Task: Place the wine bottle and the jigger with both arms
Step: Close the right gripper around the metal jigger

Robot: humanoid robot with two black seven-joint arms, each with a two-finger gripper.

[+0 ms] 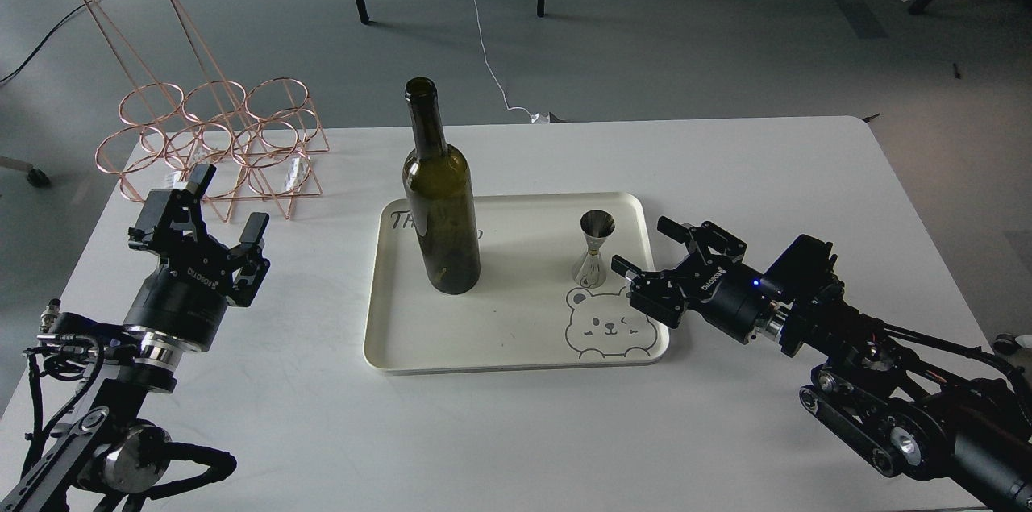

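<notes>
Your right gripper sits low at the right edge of the cream tray, fingers spread and empty, with the jigger upright on the tray just beside its fingertips. Your left gripper hovers over the white table left of the tray, fingers apart, well apart from the wine bottle standing on the tray's left side. Farther back stands a copper wire bottle rack.

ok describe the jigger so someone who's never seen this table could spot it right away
On the white table lies a cream tray. The jigger stands upright on its right half, above a bear drawing: small shiny silver hourglass cup, far shorter than the dark green wine bottle beside it.
</notes>
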